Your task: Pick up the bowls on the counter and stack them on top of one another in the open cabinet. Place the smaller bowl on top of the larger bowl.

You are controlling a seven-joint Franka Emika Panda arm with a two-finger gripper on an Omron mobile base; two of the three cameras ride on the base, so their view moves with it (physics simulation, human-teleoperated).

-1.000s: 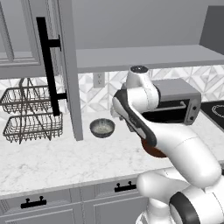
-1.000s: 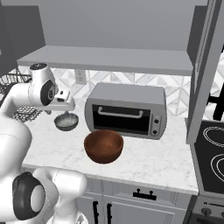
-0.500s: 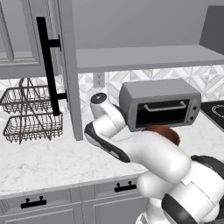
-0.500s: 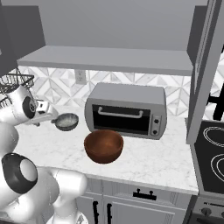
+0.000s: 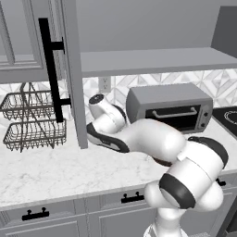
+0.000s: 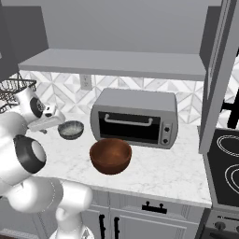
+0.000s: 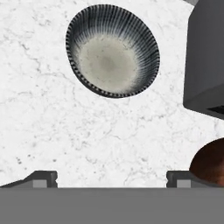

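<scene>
The smaller bowl (image 7: pixel 112 50), dark grey with a pale speckled inside, sits on the white marble counter (image 7: pixel 43 113) just ahead of my open gripper (image 7: pixel 111 178), with nothing between the fingertips (image 7: pixel 41 178). In the right base view my gripper (image 6: pixel 51 122) hovers low, just left of this bowl (image 6: pixel 71 129). The larger reddish-brown bowl (image 6: pixel 110 155) stands in front of the toaster oven, and its rim (image 7: pixel 210 162) shows at the lower right of the hand view. The open cabinet's grey shelf (image 6: pixel 112 63) runs above, bare. In the left base view my arm hides both bowls.
A grey toaster oven (image 6: pixel 135 116) stands at the back of the counter (image 6: pixel 163 172), right of the small bowl. The cabinet door (image 5: pixel 71 69) with its black bar handle (image 5: pixel 50 69) hangs open at left. A wire basket rack (image 5: pixel 32 120) stands far left; a stove (image 6: pixel 228 172) lies far right.
My arm has swung left and down, carrying the gripper from higher up to low beside the small bowl. Both bowls have stayed where they were.
</scene>
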